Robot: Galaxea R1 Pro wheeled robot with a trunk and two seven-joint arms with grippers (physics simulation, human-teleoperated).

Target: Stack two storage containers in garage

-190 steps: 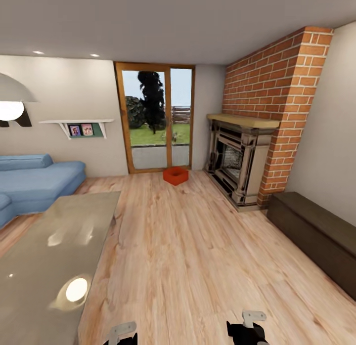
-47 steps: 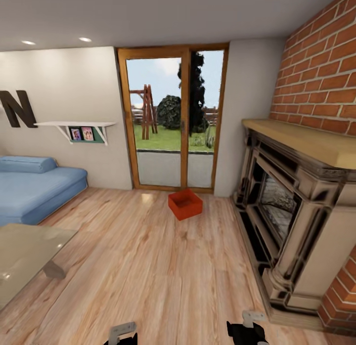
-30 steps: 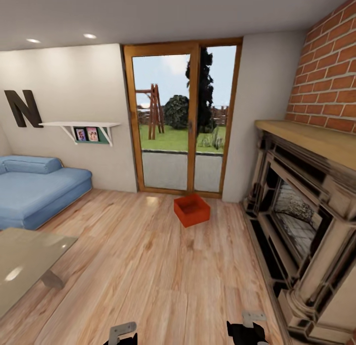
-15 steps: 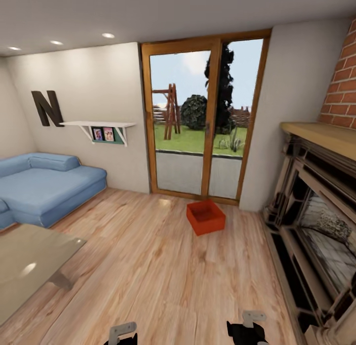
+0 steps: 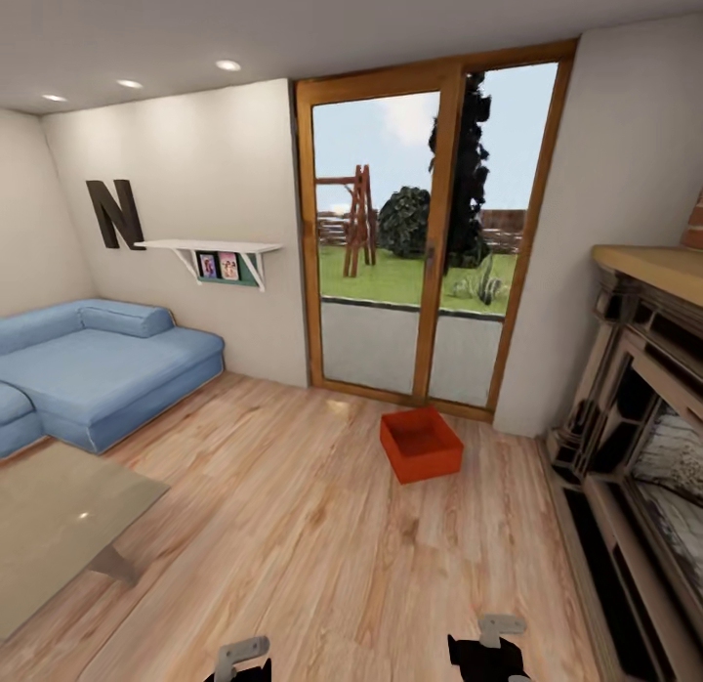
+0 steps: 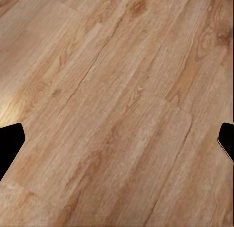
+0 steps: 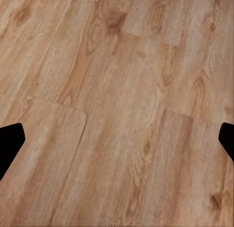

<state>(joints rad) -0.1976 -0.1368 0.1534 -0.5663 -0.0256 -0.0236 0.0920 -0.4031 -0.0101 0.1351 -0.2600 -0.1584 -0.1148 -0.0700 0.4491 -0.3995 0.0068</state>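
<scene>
One bin [image 5: 421, 445] sits on bare wood floor [image 5: 293, 545], near the glass doors [image 5: 430, 242]. Both pincers [image 6: 117, 139] [image 7: 117, 139] gape wide, empty.

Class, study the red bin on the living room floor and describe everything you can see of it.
The rust-red rectangular open-top storage bin sits flat and upright on the light wood-plank floor, just in front of the wood-framed glass doors and to the left of the dark ornate fireplace. Its low walls flare slightly outward, its flat bottom is bare, and it looks empty. It is turned at an angle to the doors. Nothing but the floor touches it; a second bin cannot be made out.
</scene>
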